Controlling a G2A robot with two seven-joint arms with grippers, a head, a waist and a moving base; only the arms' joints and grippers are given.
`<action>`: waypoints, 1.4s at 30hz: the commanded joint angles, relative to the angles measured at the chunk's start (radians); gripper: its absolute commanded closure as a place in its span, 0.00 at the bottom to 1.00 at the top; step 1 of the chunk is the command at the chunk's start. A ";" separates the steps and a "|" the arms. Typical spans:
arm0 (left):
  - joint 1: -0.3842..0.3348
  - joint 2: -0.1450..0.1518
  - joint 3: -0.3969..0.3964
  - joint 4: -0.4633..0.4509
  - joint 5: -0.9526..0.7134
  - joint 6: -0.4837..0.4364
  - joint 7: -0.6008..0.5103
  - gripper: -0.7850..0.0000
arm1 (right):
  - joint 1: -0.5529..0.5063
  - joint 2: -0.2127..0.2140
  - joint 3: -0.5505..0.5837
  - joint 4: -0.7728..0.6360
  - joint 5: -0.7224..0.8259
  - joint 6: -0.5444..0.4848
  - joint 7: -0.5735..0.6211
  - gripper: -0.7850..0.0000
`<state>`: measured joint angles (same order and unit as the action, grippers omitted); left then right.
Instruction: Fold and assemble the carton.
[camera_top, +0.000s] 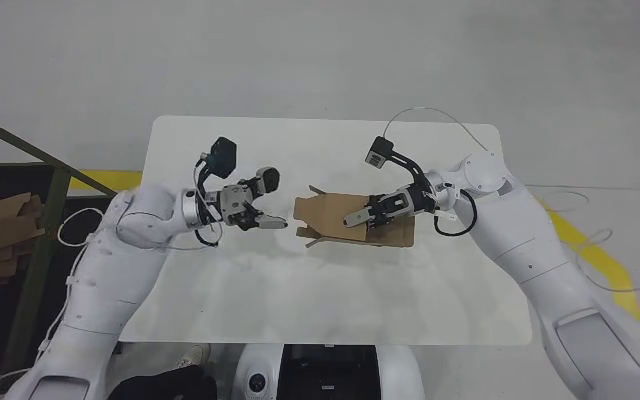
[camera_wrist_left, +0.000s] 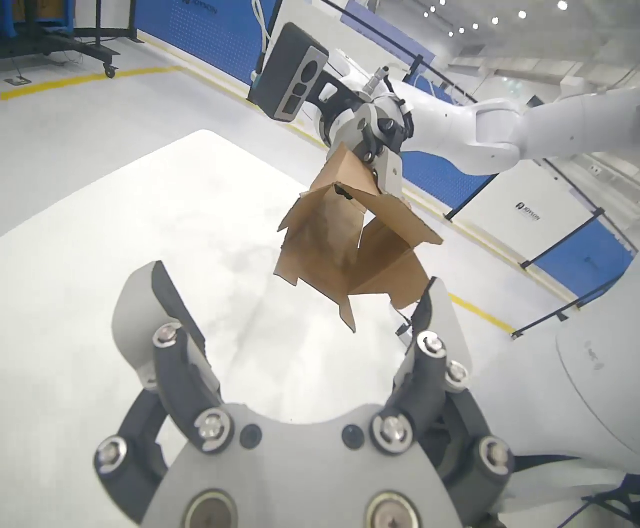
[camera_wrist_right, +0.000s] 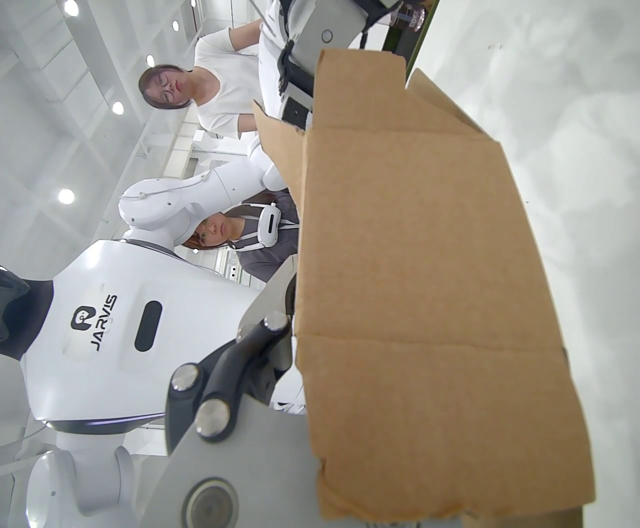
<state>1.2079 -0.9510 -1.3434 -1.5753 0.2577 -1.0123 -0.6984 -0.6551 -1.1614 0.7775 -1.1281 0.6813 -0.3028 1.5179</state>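
A brown carton (camera_top: 330, 212), partly opened with loose flaps, is held well above the middle of the white table (camera_top: 210, 290). My right gripper (camera_top: 356, 219) is shut on one of its walls from the right side. In the right wrist view the carton (camera_wrist_right: 425, 280) has one finger (camera_wrist_right: 265, 310) pressed to its panel; the other finger is hidden behind the cardboard. My left gripper (camera_top: 272, 203) stands open a little to the left of the carton, not touching it. In the left wrist view its fingers (camera_wrist_left: 160, 305) spread wide, facing the carton (camera_wrist_left: 340, 245) and the right gripper (camera_wrist_left: 382, 170).
A stack of flat cardboard (camera_top: 14, 228) lies off the table at the far left, beside a dark green frame (camera_top: 40, 160). Bare tabletop lies in front of and behind the carton.
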 joint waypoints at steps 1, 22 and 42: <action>0.009 0.012 0.001 -0.007 0.079 0.000 0.097 0.00 | 0.000 0.000 0.000 0.000 0.000 0.000 0.000 1.00; 0.016 0.072 0.064 0.003 0.443 0.000 0.483 0.00 | 0.000 0.000 0.000 0.000 0.000 0.000 0.000 1.00; 0.076 0.067 0.016 0.036 0.923 0.000 0.879 0.00 | 0.000 0.000 0.000 0.000 0.000 0.000 0.000 1.00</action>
<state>1.2780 -0.8842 -1.3299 -1.5482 1.1341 -1.0123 0.1314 -0.6551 -1.1614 0.7775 -1.1281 0.6813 -0.3028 1.5179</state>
